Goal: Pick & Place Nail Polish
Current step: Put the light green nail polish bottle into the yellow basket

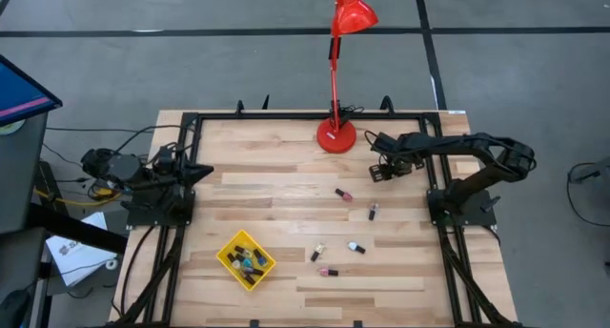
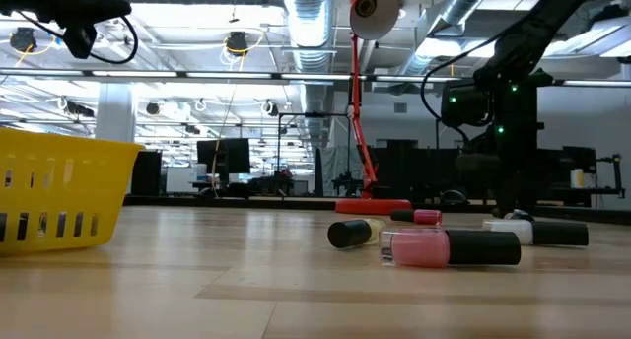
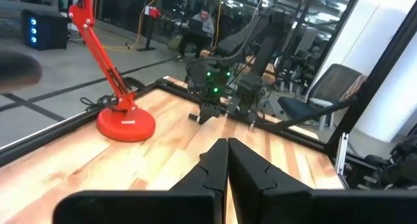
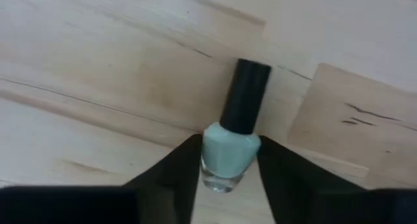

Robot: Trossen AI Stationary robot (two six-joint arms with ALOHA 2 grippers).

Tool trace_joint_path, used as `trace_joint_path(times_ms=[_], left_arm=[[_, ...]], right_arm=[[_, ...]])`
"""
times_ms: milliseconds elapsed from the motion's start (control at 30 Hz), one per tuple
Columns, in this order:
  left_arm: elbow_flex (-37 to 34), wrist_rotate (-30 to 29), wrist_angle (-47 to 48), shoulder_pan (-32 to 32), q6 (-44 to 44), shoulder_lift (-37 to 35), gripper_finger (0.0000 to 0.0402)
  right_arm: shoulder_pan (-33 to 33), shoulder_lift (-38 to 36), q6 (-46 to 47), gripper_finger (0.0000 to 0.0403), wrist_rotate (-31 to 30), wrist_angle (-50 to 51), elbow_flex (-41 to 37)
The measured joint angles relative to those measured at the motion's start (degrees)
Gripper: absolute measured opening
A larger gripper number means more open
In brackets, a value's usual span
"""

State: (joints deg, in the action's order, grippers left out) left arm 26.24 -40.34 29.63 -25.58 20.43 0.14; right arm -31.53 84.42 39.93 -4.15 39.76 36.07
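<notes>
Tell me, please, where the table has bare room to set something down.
Bare wood lies between the lamp base and the left gripper, and between the yellow tray and the table's front edge. It is crowded around the loose bottles, right of the tray.

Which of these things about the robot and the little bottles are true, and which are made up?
1. The right gripper has its fingers on either side of a pale teal nail polish bottle. True.
2. The left gripper is wide open. False: its fingers are pressed together.
3. The yellow tray has no bottles in it. False: several bottles lie inside.
4. A red lamp stands at the table's far edge. True.
5. The pink bottle in the low view stands upright. False: it lies on its side.
</notes>
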Motion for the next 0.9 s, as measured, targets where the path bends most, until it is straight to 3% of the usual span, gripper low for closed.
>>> trace_joint_path(times_ms=[100, 333, 567, 700, 900], left_arm=[[0.0, -0.09, -0.09, 0.0, 0.0, 0.0, 0.0003], [0.0, -0.11, -0.07, 0.0, -0.41, 0.0, 0.0004], [0.0, -0.15, -0.07, 0.0, -0.48, 0.0, 0.0003], [0.0, -0.13, -0.08, 0.0, -0.48, 0.0, 0.0004], [0.0, -0.13, -0.07, 0.02, -0.49, 0.0, 0.0004]], right_arm=[[0.0, -0.28, 0.0, 0.0093, 0.03, 0.04, -0.02], [0.19, -3.99, 0.19, 0.009, 0.55, 0.81, 0.65], [5.77, -5.29, 0.58, 0.009, 2.83, -0.62, 10.4], [12.21, -1.65, 1.38, 0.009, 2.86, -3.0, 18.66], [22.0, 10.42, 1.48, 0.009, 2.75, -5.64, 33.85]])
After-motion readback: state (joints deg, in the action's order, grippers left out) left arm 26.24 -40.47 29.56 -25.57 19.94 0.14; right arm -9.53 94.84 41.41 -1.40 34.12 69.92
